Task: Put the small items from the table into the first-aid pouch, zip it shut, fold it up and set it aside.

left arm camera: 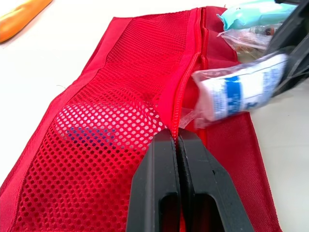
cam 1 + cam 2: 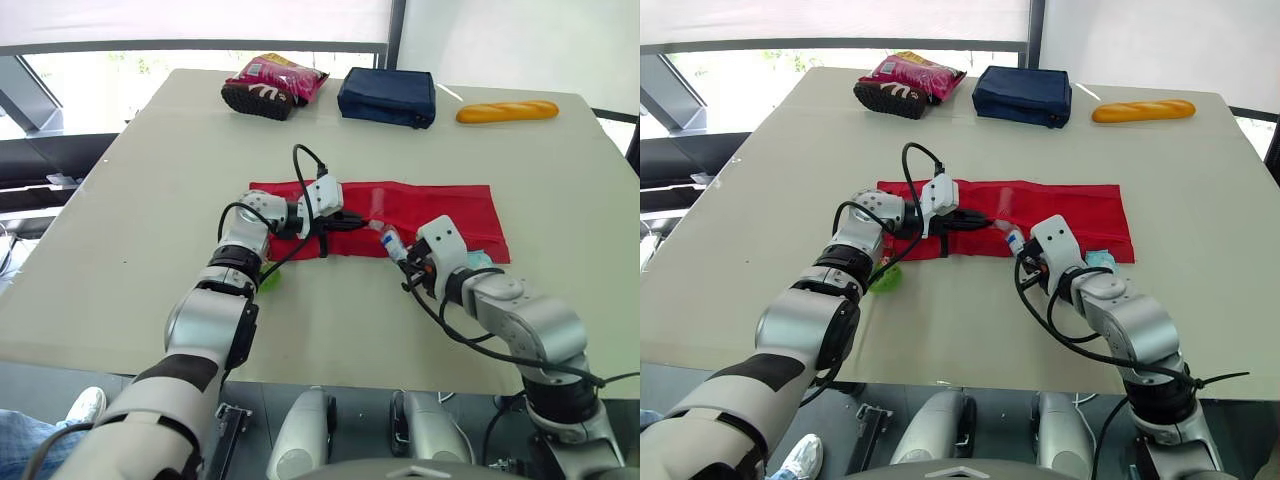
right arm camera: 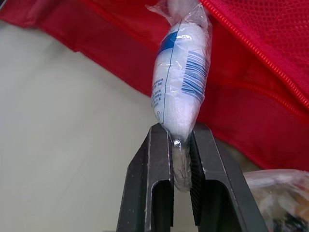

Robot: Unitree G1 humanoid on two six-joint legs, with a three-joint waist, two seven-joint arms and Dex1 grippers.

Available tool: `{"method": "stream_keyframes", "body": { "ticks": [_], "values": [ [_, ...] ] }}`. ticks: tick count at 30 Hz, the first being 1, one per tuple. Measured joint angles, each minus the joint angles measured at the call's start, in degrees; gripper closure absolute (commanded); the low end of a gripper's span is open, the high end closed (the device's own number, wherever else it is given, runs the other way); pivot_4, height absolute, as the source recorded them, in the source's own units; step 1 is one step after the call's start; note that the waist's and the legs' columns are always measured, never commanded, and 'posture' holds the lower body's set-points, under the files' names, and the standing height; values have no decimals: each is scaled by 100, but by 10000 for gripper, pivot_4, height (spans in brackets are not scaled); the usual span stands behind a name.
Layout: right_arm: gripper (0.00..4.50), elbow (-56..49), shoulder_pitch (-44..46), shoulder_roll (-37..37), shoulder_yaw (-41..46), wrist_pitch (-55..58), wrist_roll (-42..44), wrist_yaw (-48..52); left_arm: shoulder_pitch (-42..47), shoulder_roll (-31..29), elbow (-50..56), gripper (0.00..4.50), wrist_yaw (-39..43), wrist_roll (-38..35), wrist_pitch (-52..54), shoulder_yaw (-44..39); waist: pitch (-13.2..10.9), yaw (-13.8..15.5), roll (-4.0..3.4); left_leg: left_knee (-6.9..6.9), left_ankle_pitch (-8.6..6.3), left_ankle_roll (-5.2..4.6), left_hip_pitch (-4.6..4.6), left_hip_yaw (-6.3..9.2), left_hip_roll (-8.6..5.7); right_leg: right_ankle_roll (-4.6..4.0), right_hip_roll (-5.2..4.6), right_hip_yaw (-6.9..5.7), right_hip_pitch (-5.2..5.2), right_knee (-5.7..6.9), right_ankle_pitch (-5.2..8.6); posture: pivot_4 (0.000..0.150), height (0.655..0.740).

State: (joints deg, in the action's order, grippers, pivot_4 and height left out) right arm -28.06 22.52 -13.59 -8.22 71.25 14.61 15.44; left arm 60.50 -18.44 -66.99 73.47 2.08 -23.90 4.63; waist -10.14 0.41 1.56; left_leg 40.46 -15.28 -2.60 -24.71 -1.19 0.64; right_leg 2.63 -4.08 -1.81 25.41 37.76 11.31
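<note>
The red first-aid pouch (image 2: 430, 208) lies flat and unfolded across the middle of the table. Through its mesh pocket (image 1: 120, 96) a white item with blue print (image 1: 89, 135) shows inside. My left gripper (image 2: 353, 222) is shut on the red fabric beside the zipper (image 1: 186, 92), near the pouch's middle. My right gripper (image 3: 179, 134) is shut on the wrapper end of a white bandage roll (image 3: 181, 82) with blue print. It holds the roll (image 2: 390, 241) over the pouch's near edge, close to the left fingertips. A teal item (image 2: 478, 260) and a clear plastic packet (image 3: 280, 191) lie by the right wrist.
At the table's far edge sit a navy pouch (image 2: 387, 96), a pink snack bag (image 2: 285, 75) on a brown item (image 2: 258, 100), and an orange baguette (image 2: 507, 111). A small green item (image 2: 270, 278) lies by my left forearm. Bare table (image 2: 130, 230) spreads to the left.
</note>
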Motion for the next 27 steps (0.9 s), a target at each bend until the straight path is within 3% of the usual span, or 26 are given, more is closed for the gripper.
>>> {"method": "stream_keyframes", "body": {
  "ticks": [10, 17, 23, 27],
  "values": [
    [44643, 755, 452, 969, 699, -75, 10, -518, -2, 18, 3, 45000, 10, -4, -2, -6, 0, -54, -1, 0, 0, 0, -1, 0, 0, 0, 0, 1, 5, 8, 0, 1500, 7164],
    [44643, 1080, 588, 1285, 938, -162, 2, -800, -2, 59, 4, 45000, 26, -6, -2, -7, 0, -124, -2, -2, 0, 0, -1, -1, 0, 0, -1, 3, 7, 11, 0, 1500, 7164],
    [44643, 1110, 584, 1124, 756, -165, -1, -747, -2, 75, 4, 45000, 34, -6, -3, -8, 0, -126, -3, -2, 0, 0, -1, -2, 0, 0, -1, 5, 8, 9, 0, 1500, 7164],
    [44643, 1114, 563, 1508, 992, -252, 10, -965, -2, 79, 4, 45000, 52, -11, -3, -9, 0, -126, -3, -3, 0, 0, -1, 0, 1, 0, 1, 4, 9, 12, 0, 1500, 7164]
  ]
}}
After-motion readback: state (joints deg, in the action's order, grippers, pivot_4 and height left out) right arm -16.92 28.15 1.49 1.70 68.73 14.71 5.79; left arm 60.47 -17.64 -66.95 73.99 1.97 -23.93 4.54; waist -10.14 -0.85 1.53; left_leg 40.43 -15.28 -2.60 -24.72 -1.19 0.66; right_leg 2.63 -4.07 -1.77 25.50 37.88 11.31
